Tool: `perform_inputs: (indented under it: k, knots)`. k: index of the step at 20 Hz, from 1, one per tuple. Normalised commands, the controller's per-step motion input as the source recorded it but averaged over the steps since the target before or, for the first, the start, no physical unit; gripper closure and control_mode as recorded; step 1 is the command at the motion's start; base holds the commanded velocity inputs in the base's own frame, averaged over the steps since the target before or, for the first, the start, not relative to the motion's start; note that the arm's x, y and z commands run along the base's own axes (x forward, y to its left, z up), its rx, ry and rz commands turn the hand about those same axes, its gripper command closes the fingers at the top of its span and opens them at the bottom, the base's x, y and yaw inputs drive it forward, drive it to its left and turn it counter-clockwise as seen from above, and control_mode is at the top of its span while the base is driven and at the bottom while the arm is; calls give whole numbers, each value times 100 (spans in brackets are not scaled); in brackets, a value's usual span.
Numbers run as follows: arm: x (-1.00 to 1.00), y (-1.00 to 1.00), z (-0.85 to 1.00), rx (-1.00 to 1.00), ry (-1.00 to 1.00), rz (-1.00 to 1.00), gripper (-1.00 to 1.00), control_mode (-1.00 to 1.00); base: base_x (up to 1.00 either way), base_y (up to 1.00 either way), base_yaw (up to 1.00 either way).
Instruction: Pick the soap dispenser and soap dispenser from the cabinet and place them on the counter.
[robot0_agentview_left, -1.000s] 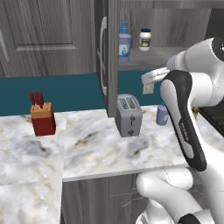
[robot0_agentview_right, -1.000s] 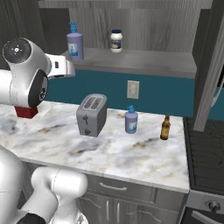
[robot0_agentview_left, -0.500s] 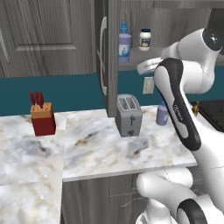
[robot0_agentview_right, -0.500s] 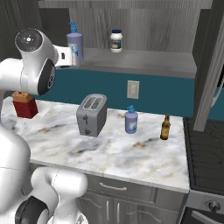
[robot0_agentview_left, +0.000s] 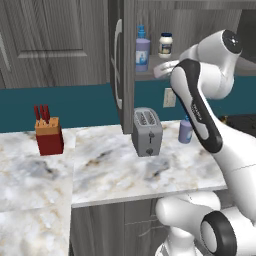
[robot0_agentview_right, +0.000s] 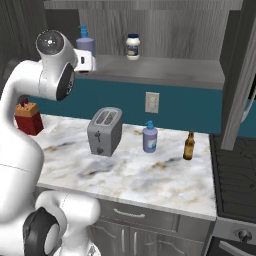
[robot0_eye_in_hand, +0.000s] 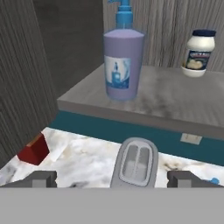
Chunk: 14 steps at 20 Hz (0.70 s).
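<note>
Over on the left sits the red knife block (robot0_agentview_left: 48, 136), well clear of the action, then the toaster (robot0_agentview_left: 147, 131) on the tabletop (robot0_agentview_left: 110, 170), and above it the open cabinet (robot0_agentview_left: 122, 60) with one soap dispenser (robot0_eye_in_hand: 124, 61) upright near the shelf (robot0_eye_in_hand: 175, 100) front corner, a small white jar (robot0_eye_in_hand: 200, 53) off to its right. The end effector (robot0_eye_in_hand: 111, 178) hangs in front of the shelf, jaws spread wide and empty, the bottle ahead of it and a touch higher, not yet between the fingers. The way to do this well, I'd say: rise a little, drive straight in so the fingers straddle the bottle's body below the pump, then close. The second soap dispenser (robot0_agentview_right: 150, 138) already stands on the tabletop further right, beside a brown bottle (robot0_agentview_right: 188, 146); the end effector itself is hard to make out from the base cameras.
</note>
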Motion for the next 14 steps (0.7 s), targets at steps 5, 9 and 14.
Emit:
perform_inputs:
  k: [5, 9, 14]
  knots:
    - [30, 1, 5, 2, 0, 0, -100, -100, 0, 0, 0]
    - [37, 1, 11, 0, 2, -3, -100, -100, 0, 0, 0]
    - [28, 1, 13, 0, 2, -2, -100, -100, 0, 0, 0]
